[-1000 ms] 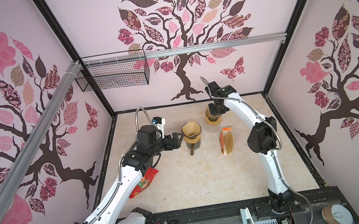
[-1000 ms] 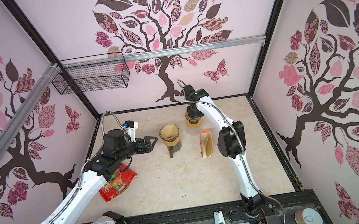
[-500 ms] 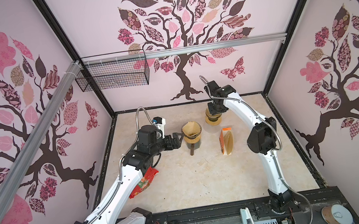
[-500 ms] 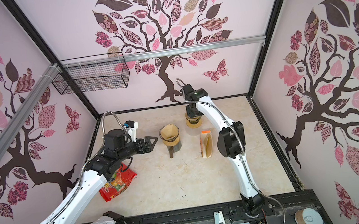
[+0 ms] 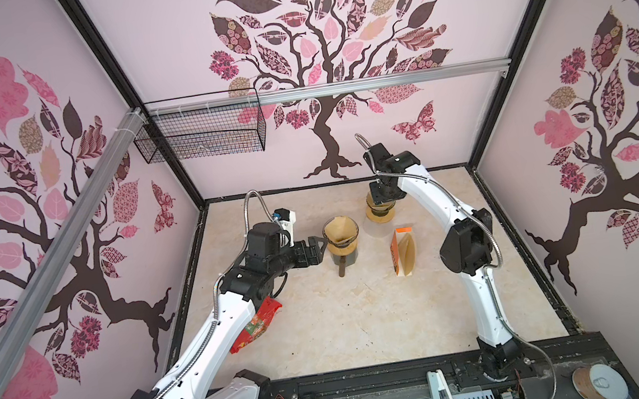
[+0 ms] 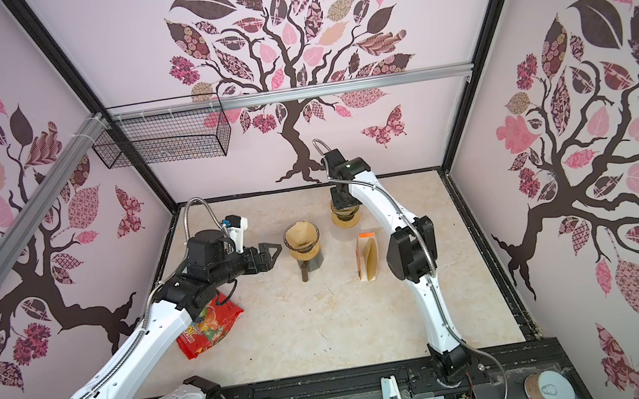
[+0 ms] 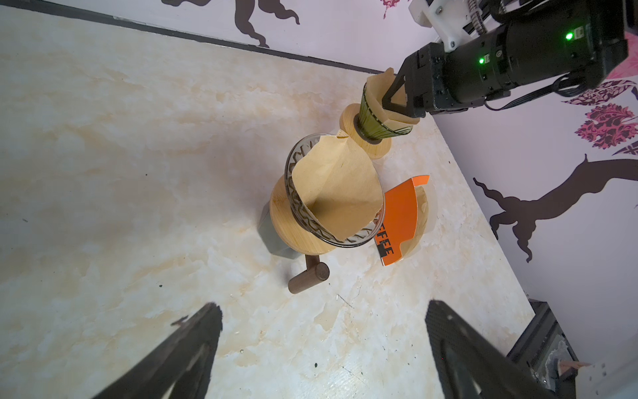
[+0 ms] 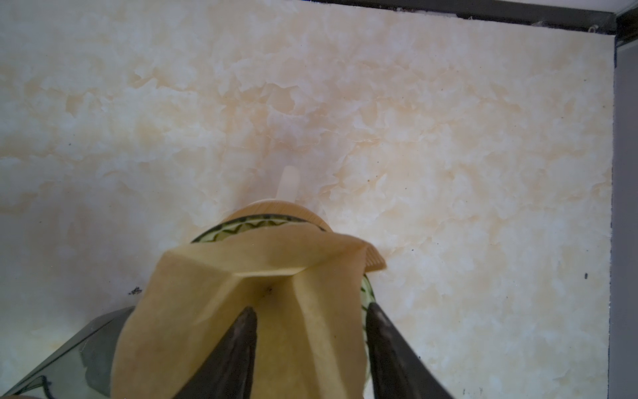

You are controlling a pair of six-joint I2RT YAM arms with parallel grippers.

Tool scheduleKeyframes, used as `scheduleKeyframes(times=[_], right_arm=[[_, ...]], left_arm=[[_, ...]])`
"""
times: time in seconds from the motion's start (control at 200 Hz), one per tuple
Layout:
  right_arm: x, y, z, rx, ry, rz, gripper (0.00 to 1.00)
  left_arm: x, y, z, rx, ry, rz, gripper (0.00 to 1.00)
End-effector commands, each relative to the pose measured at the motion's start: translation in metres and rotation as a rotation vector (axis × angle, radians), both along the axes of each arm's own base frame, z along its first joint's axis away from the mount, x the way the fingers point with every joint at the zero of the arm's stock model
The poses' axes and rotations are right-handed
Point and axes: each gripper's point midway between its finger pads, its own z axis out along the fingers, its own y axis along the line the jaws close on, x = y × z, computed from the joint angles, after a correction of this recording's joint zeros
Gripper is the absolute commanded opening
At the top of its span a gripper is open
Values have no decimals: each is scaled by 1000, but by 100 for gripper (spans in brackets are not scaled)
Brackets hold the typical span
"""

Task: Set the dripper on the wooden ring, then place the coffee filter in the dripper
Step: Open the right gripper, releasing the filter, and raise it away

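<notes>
Tabletop scene in both top views, with two pour-over sets on a marbled table (image 5: 347,331). The rear dripper (image 5: 380,215), ribbed greenish glass on a pale wooden base, stands near the back wall. The rear coffee filter (image 7: 378,88), brown paper, sits in its cone with the upper edge creased and projecting above the glass rim. The right gripper (image 8: 310,307) points down into this dripper. Its fingers are apart: in the right wrist view one dark fingertip lies over the paper inside the cone and the other just beside the rim, and neither pinches the paper. The centre dripper (image 5: 342,250), clear glass on a wooden collar over a grey server (image 7: 267,235), holds the centre coffee filter (image 5: 340,227), which is spread open and slumped toward one side. A dark wooden handle (image 7: 309,278) projects from the server toward the front. The left gripper (image 5: 318,247) hovers level just beside the centre dripper, on its left; its fingers are spread wide and hold nothing. An orange filter packet (image 5: 402,250) lies to the right of the centre dripper, near it but apart. A red snack bag (image 6: 210,324) lies partly under the left arm. A wire basket (image 5: 200,136) hangs from the rail on the back wall.
</notes>
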Motion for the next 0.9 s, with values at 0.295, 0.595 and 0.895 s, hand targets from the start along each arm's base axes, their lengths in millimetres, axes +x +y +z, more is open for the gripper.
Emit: scheduleKeyframes(times=[0.295, 0.595, 0.895], right_arm=[[-3, -2, 70, 140, -136, -4, 56], [-7, -23, 103, 262, -234, -54, 60], [-8, -47, 96, 521, -368, -138, 75]], left_arm=[[1, -2, -15, 18, 16, -8, 96], [6, 2, -8, 4, 5, 8, 96], [10, 2, -5, -11, 15, 26, 96]])
